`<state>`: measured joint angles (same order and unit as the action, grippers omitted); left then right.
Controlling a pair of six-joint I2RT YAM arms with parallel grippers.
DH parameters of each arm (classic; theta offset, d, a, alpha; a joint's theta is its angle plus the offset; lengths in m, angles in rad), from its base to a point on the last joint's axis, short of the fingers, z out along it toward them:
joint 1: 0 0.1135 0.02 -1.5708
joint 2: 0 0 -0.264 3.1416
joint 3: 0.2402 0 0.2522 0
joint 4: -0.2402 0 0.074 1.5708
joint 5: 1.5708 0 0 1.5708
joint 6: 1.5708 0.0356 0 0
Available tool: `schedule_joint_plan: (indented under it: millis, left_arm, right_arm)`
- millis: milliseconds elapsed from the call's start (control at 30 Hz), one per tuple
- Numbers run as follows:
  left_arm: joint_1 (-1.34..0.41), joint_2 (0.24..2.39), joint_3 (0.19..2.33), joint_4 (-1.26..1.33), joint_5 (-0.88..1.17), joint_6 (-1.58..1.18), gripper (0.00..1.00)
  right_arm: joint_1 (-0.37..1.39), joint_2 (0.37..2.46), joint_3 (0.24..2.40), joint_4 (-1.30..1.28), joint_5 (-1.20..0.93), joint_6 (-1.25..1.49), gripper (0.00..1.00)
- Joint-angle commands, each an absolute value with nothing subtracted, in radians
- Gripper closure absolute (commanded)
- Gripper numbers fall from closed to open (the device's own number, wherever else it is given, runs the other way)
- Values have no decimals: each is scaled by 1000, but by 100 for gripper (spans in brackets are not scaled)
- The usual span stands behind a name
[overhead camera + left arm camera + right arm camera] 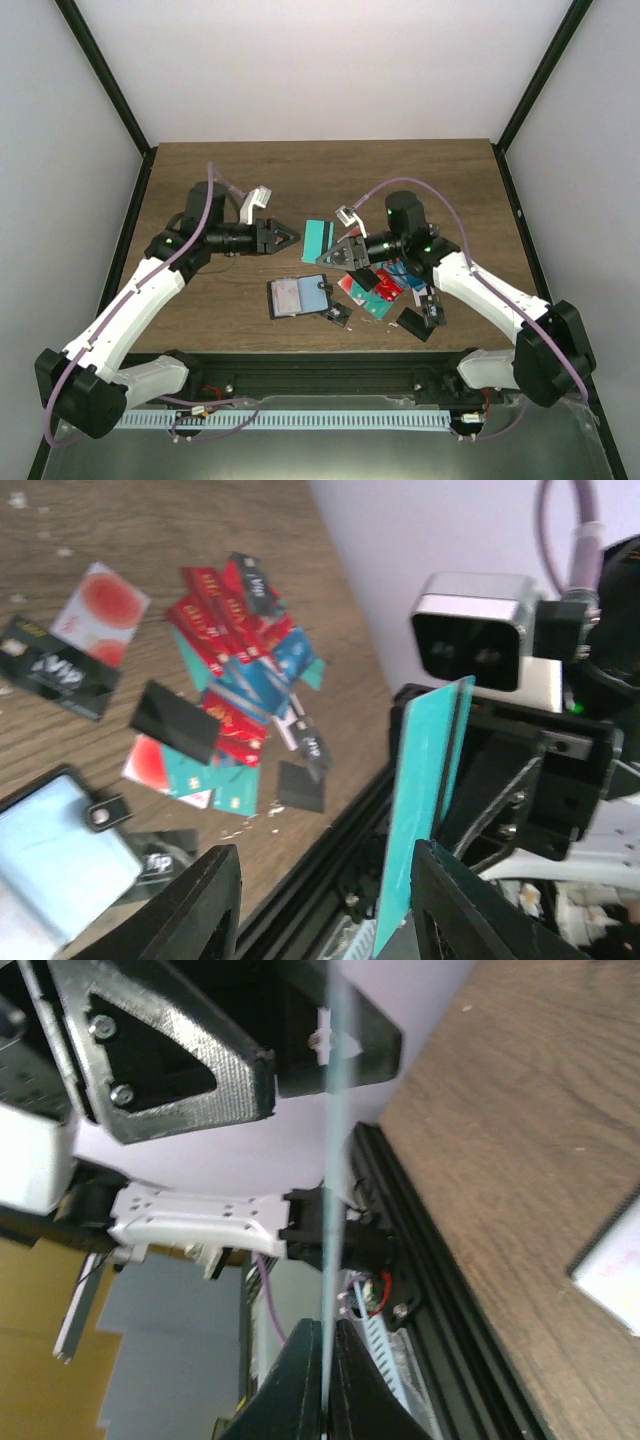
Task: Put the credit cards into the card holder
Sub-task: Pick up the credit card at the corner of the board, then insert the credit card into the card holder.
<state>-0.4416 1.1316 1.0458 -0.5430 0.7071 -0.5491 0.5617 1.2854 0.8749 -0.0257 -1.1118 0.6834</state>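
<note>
black card holder (312, 293) open; teal card (318, 235) in right jaws

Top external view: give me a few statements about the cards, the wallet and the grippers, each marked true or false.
1. The right gripper is pinching a teal card. True.
2. The wallet lies snapped shut. False: it lies open, pale inside facing up.
3. The left gripper is clamped on a red card. False: its jaws are open and it holds nothing.
4. Most cards lie in a loose heap on the table beside the right arm. True.
</note>
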Motion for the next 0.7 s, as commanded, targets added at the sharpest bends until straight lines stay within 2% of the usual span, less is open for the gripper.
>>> schedule_joint_plan:
  millis: [0, 167, 500, 667]
  left_arm:
    - [-437, 1111, 1031, -373, 878, -600, 52]
    - [-439, 1079, 967, -230, 939, -681, 62]
    - [-457, 1078, 930, -153, 978, -737, 73]
    - [-480, 1086, 919, -132, 968, -747, 88]
  right_arm:
    - [552, 1290, 915, 91, -1268, 721, 99]
    - [552, 1292, 911, 146, -1289, 770, 99]
    - [552, 1309, 898, 266, -1329, 861, 99]
    - [552, 1321, 899, 276, -1342, 864, 99]
